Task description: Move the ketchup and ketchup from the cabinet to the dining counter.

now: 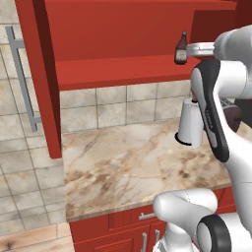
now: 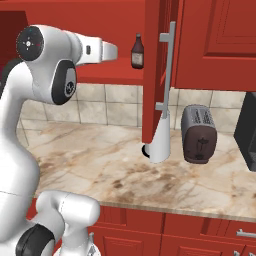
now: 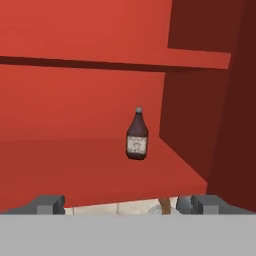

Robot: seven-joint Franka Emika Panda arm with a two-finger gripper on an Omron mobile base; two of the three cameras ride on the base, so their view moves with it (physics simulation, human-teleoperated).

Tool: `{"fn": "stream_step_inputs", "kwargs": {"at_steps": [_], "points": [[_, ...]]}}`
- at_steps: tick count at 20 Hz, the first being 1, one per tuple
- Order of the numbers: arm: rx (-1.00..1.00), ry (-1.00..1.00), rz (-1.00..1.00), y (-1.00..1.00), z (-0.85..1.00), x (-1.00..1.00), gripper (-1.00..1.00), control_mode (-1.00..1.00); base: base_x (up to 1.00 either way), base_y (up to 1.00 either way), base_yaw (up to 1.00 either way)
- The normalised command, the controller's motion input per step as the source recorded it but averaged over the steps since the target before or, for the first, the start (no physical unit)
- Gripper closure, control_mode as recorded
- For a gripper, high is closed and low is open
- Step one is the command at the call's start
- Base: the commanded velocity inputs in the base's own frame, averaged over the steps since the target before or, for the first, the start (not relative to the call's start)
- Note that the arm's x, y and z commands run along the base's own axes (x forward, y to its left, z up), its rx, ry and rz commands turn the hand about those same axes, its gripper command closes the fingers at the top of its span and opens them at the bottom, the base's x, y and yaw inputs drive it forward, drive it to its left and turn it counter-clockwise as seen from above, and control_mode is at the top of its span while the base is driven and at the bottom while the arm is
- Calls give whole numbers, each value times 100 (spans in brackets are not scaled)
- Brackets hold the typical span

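One ketchup bottle [image 3: 137, 135] is seen standing upright on the lower shelf of the open red cabinet [image 3: 90, 170], toward its right side. The gripper [image 3: 121, 204] is held spread wide and empty, near the shelf's front edge, apart from the bottle.

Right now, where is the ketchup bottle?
The ketchup bottle stands upright on the open cabinet's red shelf near its right wall, ahead of the open gripper.
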Motion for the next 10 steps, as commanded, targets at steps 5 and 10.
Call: {"fn": "stream_step_inputs", "kwargs": {"at_steps": [5,10], "points": [[7,-3,0,-14,0,18,-100,-100,0,0,0],[16,0,0,-15,1,8,-100,-100,0,0,0]]}}
